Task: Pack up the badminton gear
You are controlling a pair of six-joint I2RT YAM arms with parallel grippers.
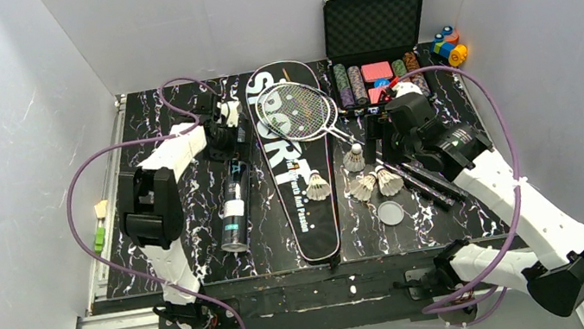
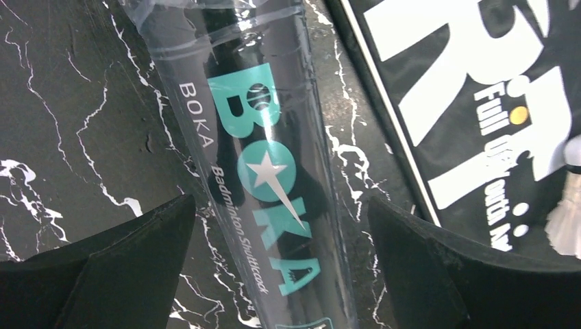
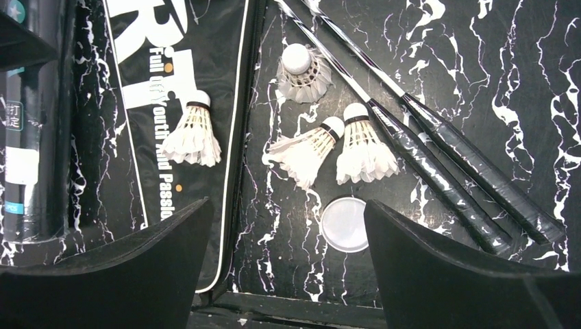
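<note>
A: Far right corner of the marbled black surface (image 1: 365,236)?

B: Open black case (image 1: 375,25), lid upright near the white rear wall (image 1: 249,14), dark padded lining inside.

A: In the tray?

B: Poker chips (image 1: 351,84) standing on edge in rows, left and right. Two pink packs (image 1: 377,71) between them, something blue just in front. Near right part hidden.

A: Beside it?

B: Small coloured blocks (image 1: 449,45), blue, orange and yellow, clustered just right of the case. Touching it or not, impossible to tell.

A: Anything off to the left?

B: Small green and cream item (image 1: 99,226) lying on the metal rail (image 1: 112,327) along the surface's left edge. Too small to identify.
</note>
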